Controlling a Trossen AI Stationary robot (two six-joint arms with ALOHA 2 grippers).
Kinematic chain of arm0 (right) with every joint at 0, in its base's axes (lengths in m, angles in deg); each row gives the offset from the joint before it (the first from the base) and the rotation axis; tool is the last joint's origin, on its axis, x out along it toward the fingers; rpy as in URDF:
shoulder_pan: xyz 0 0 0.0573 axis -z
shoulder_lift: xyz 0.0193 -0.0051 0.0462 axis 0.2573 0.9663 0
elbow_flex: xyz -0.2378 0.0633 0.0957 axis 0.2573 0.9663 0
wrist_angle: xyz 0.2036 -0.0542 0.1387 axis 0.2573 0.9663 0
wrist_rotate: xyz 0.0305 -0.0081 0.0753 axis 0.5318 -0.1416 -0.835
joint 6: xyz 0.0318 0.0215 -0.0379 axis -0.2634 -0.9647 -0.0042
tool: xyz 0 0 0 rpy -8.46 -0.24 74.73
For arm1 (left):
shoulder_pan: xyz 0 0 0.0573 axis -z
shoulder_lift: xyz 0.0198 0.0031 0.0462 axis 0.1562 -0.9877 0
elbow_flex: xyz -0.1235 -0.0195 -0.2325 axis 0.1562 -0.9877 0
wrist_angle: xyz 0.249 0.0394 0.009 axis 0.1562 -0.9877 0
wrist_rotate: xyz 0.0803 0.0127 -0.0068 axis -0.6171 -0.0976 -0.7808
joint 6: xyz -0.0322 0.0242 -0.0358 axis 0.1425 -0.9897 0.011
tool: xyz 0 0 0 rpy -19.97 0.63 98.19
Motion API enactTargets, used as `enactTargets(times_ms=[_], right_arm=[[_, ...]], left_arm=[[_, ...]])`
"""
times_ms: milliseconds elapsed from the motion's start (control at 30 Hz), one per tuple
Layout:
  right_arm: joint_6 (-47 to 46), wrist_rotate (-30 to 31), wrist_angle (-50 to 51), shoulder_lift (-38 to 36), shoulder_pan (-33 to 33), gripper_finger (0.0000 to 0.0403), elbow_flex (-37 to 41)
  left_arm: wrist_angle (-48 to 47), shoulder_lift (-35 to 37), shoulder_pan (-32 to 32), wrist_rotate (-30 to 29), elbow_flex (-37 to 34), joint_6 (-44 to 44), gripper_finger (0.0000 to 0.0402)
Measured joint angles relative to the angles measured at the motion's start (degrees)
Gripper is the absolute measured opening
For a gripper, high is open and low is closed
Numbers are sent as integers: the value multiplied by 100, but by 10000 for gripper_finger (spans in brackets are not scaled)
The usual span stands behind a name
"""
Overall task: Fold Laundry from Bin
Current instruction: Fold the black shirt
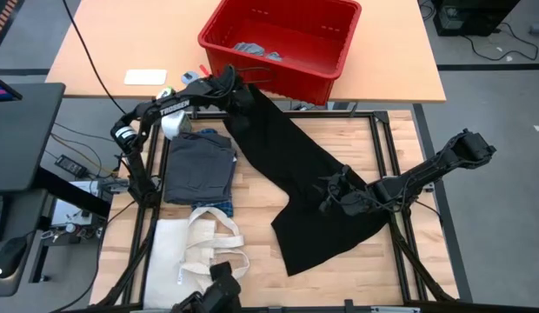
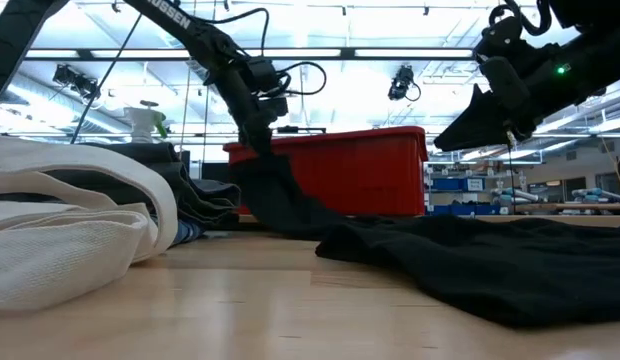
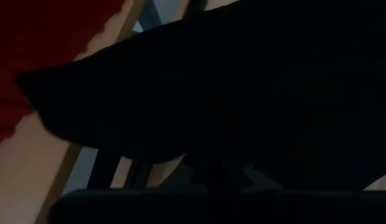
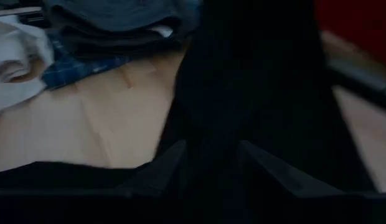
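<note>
Spreading step: left gripper (image 1: 237,89) pinches the black garment (image 1: 304,174), right gripper (image 1: 335,196) is part open above it, not holding it.

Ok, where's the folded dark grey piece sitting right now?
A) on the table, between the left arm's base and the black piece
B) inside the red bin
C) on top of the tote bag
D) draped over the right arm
A: the folded dark grey piece lies flat on the table, left of the black piece, above the tote bag.
</note>
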Motion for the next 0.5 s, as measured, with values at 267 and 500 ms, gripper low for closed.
enactTargets(times_ms=[267,500], right_arm=[[-1087,-960,407,319,191,151,-4],[-1664,-1502,352,1639,446,151,-32]], left_arm=[[10,-9,415,-11,-2,-184,4],[371,-20,871,-102,-2,-581,5]])
